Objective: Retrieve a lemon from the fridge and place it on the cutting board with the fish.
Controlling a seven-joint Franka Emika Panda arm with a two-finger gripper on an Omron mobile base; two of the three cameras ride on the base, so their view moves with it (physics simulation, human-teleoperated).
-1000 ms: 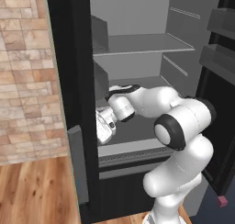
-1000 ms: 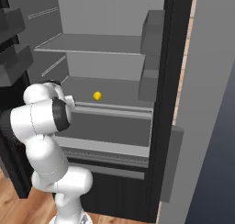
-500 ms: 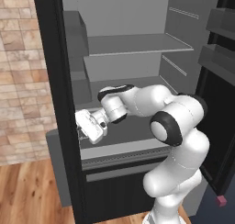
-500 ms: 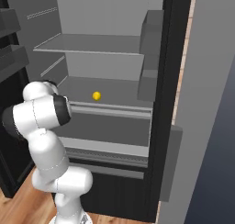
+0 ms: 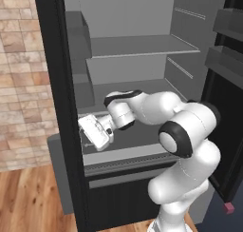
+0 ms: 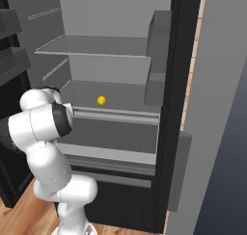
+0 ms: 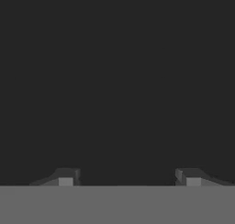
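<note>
The black fridge (image 5: 50, 83) stands open, its grey shelves bare in the left base view. A small yellow lemon (image 6: 101, 100) rests on the middle shelf (image 6: 120, 92), towards its front. My gripper (image 5: 86, 133) reaches low and left across the shelf front, close against the inner side of the left door, well away from the lemon. In the hand view the gripper (image 7: 129, 179) faces a dark flat surface, open, with nothing between its fingertips (image 7: 65, 180). The cutting board and the fish are out of view.
Grey door bins (image 5: 78, 36) hang on the left door and more bins (image 5: 228, 60) on the right door. A lower drawer front (image 6: 111, 154) sits below the shelves. A brick wall (image 5: 19, 83) and wooden floor (image 5: 28, 198) lie to the left.
My hand has swung left and lower along the shelf front, towards the left door. That door now stands wider. The lemon has not moved.
</note>
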